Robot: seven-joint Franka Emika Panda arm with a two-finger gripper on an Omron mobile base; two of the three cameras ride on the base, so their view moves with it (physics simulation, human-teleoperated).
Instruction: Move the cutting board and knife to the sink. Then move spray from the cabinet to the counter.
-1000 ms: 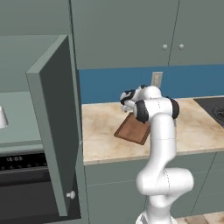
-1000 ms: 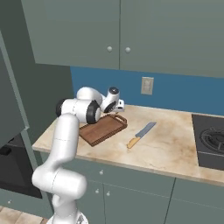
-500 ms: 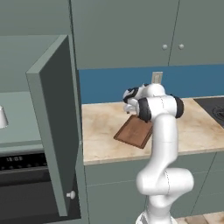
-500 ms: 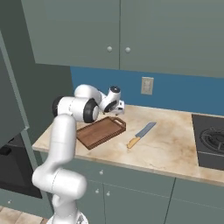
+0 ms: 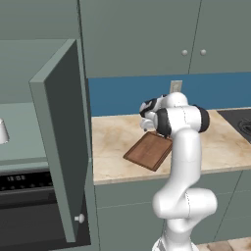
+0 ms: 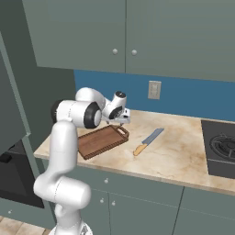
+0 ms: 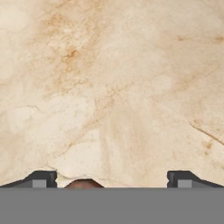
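2 fingertips [image 7: 39,179] of the gripper [image 7: 111,179] are spread wide, empty, over counter [image 7: 113,87] just past board [image 6: 102,141]; knife [image 6: 148,141] lies nr.

cutting board [image 5: 148,150] on counter [image 5: 115,147], cabinet [image 5: 63,142] door open

1. The left base view looks forward and down from behind the arm's left, taking in the table [image 5: 117,147], the cutting board [image 5: 148,151] and the open cabinet door [image 5: 63,142].
2. The right base view looks from behind the arm's right; it shares the same table [image 6: 183,156] and cutting board [image 6: 101,141].
3. The hand view looks straight down, close above the table's [image 7: 109,87] marble.
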